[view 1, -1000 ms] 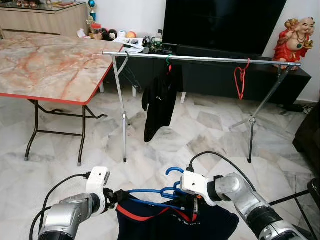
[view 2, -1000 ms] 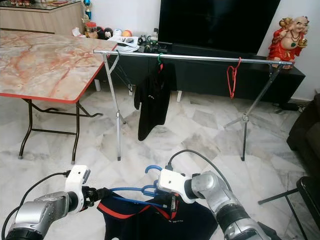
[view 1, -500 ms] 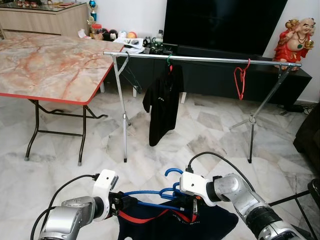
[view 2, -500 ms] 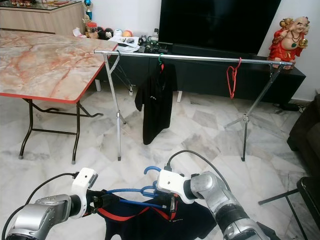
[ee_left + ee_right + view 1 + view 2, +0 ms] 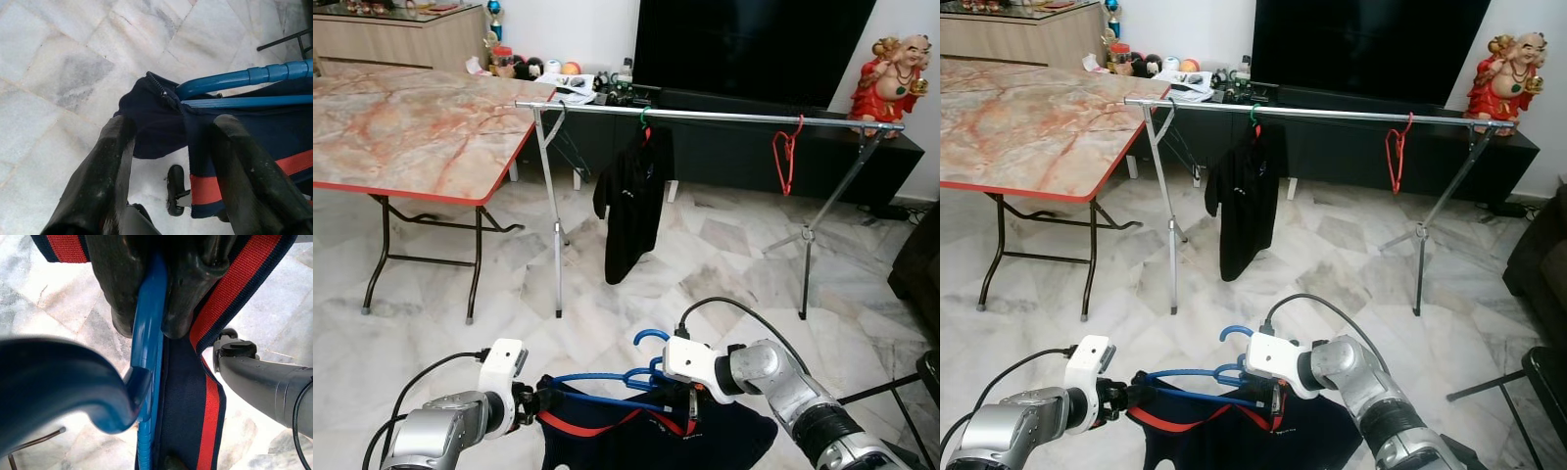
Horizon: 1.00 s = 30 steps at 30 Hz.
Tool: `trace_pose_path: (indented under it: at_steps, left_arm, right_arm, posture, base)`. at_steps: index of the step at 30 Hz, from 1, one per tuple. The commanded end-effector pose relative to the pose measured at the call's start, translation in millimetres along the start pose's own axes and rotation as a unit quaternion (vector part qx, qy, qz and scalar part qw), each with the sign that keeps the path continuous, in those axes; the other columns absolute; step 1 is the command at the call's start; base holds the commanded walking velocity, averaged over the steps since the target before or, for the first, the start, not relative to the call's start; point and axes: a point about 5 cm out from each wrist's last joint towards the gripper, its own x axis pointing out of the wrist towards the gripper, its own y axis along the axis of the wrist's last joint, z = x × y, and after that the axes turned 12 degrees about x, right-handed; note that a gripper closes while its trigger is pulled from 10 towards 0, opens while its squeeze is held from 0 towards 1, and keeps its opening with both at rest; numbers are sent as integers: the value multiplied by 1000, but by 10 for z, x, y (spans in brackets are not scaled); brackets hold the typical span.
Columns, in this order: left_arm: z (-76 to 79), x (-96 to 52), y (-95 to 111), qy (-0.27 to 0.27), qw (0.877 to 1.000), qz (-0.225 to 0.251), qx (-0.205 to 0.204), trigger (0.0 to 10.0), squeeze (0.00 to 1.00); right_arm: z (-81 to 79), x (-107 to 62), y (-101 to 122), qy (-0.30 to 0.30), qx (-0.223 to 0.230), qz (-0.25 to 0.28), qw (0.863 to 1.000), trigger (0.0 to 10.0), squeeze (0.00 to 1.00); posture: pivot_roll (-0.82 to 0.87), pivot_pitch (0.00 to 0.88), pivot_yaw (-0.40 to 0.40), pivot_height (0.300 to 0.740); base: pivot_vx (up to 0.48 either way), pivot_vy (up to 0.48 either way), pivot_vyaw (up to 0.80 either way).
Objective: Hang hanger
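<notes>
Right gripper (image 5: 142, 298) jaws pinch the blue hanger (image 5: 607, 380); left gripper (image 5: 171, 166) jaws spread, over the garment's edge.

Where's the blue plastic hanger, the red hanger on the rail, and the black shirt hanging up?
Blue plastic hanger (image 5: 651, 336): left eye view, on its curved hook.
Red hanger on the silver metal rail (image 5: 785, 157): left eye view, on its looped wire body.
Black hanging shirt (image 5: 1244, 211): right eye view, on the middle of the cloth.

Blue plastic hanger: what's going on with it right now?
Right gripper shut on blue plastic hanger. Left gripper open around navy shirt. Silver clothes rail ahead, unobstructed.
</notes>
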Motion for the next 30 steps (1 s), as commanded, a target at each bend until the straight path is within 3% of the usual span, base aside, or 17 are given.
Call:
trace_pose_path:
  at_steps: [1,2,3,7,30]
  left_arm:
    - [16,10,-1,-8,1000,1,-7,9490,0]
    - [31,17,4,-13,1000,2,-6,9176,0]
    - [53,28,12,-21,1000,5,-6,4314,0]
    - [78,41,4,-29,1000,4,-5,0,0]
    - [85,58,-24,-30,1000,3,-3,0,0]
  right_arm:
    - [67,-52,119,-11,-17,15,1000,0,0]
    - [68,-51,125,-11,-18,15,1000,0,0]
    - [67,-47,139,-9,-19,17,1000,0,0]
    - [53,-28,164,-4,-23,19,1000,0,0]
    - [56,-24,195,-4,-28,22,999,0,0]
  posture:
    - [216,0,-103,740]
    - [216,0,-103,740]
    - [216,0,-103,740]
    - [216,0,-104,740]
    - [217,0,-107,740]
  base:
    - [0,0,0]
    - [0,0,0]
    - [0,0,0]
    - [0,0,0]
    - [0,0,0]
